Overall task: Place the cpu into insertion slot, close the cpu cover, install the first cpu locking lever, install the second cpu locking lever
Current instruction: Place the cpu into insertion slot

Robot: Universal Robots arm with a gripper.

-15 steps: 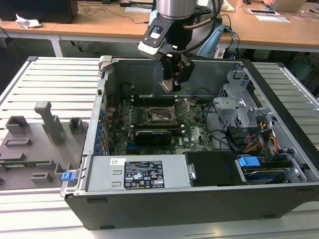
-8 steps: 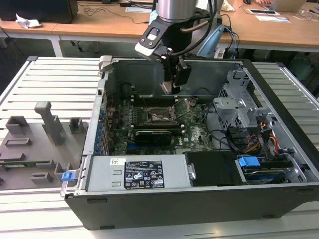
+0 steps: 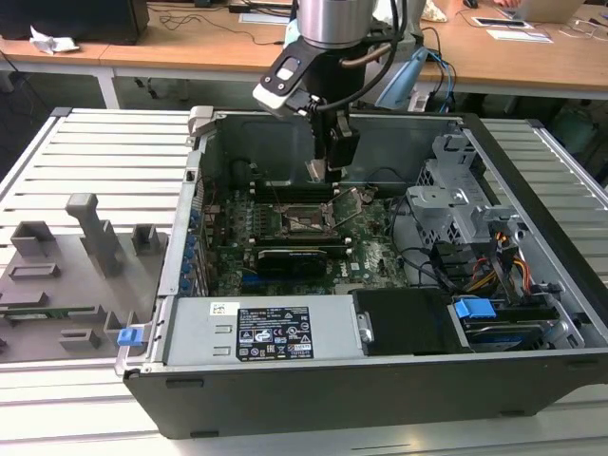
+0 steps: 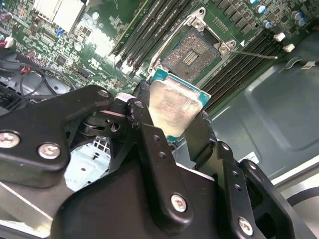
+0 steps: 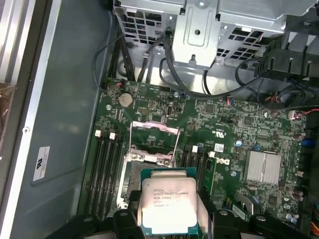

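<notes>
My gripper (image 3: 321, 163) hangs inside the open computer case, shut on the cpu (image 3: 314, 172). In both wrist views the cpu (image 4: 172, 107) (image 5: 167, 204) shows its pale metal face, pinched at two opposite edges by the black fingers (image 4: 144, 129). It is above and slightly to one side of the insertion slot (image 4: 192, 50) (image 5: 130, 172), not touching it. The insertion slot (image 3: 304, 220) lies bare on the green board. The cpu cover (image 5: 132, 137) stands swung open at the slot's right edge. A thin locking lever (image 4: 259, 54) sticks out, unlatched.
Long black memory slots (image 5: 104, 169) flank the socket. A black expansion card (image 3: 299, 256) lies in front of it, and the power supply (image 3: 271, 332) sits at the case front. A metal drive cage (image 3: 456, 204) with cables stands on the exterior view's right. A grey fixture (image 3: 85, 247) lies outside.
</notes>
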